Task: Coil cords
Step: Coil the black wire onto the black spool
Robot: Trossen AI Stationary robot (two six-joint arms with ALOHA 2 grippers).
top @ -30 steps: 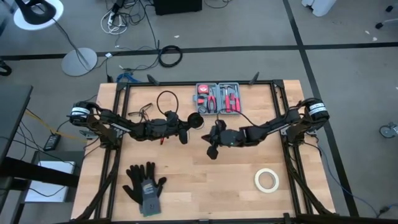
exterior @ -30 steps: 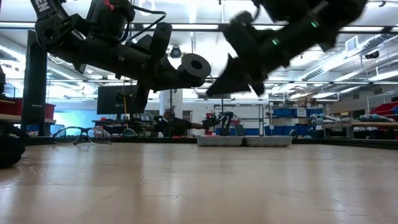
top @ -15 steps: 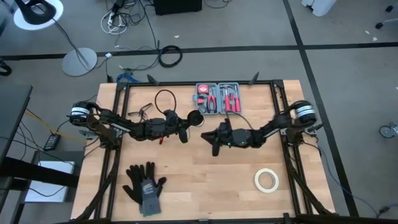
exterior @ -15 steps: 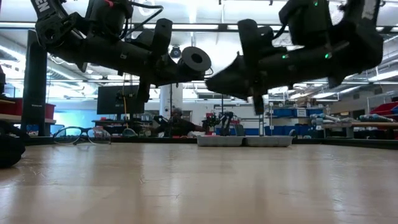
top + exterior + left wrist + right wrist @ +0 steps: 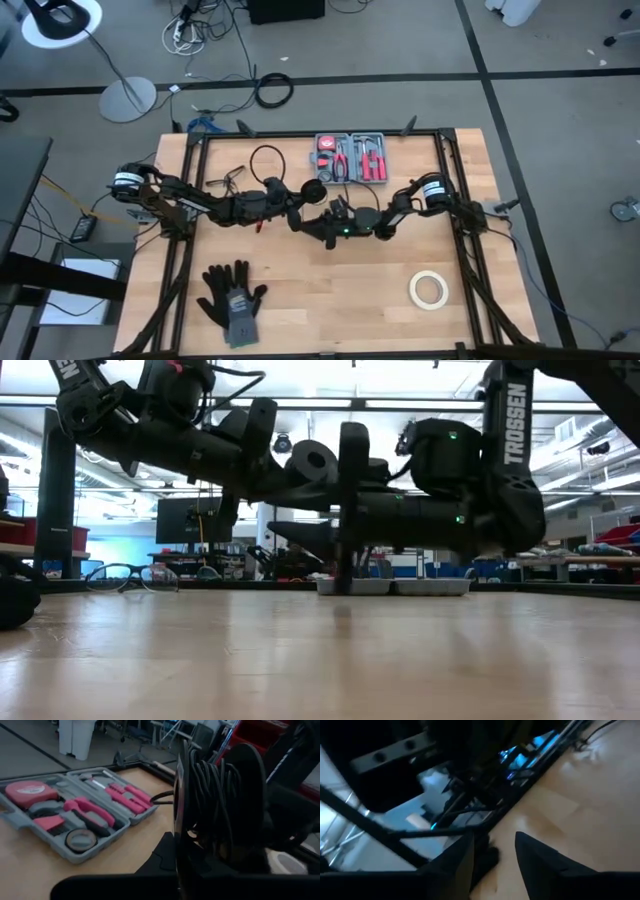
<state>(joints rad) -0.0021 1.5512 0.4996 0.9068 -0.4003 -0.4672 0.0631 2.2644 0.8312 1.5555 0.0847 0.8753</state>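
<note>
The cords are one thin black wire. Part of it lies in a loose loop (image 5: 266, 160) on the table's far left. The rest is wound in turns (image 5: 207, 790) on a round black disc (image 5: 313, 461). My left gripper (image 5: 303, 203) reaches in from the table's left and is shut on that disc, above mid-table. My right gripper (image 5: 312, 224) comes from the right and stands open just on the near side of the left one, low over the wood. Its two fingers (image 5: 455, 865) have nothing between them. My left gripper holds the wound disc (image 5: 220, 795) by its lower part; the gripper's own dark body hides the place of contact. The fingers come level from the table's left. The disc stands on edge, lifted clear of the table, with the wire trailing off toward the far-left loop.
A grey case of red tools (image 5: 350, 158) lies open at the far edge. A white tape roll (image 5: 428, 289) sits near the right front and black gloves (image 5: 233, 295) near the left front. A pair of glasses (image 5: 130, 577) lies at the far left.
My right gripper has swung down and toward the table's left, tipping from a downward slant to about level and rolling. It has opened on the way and now sits close beside the left gripper. The left gripper has kept the disc in place.
</note>
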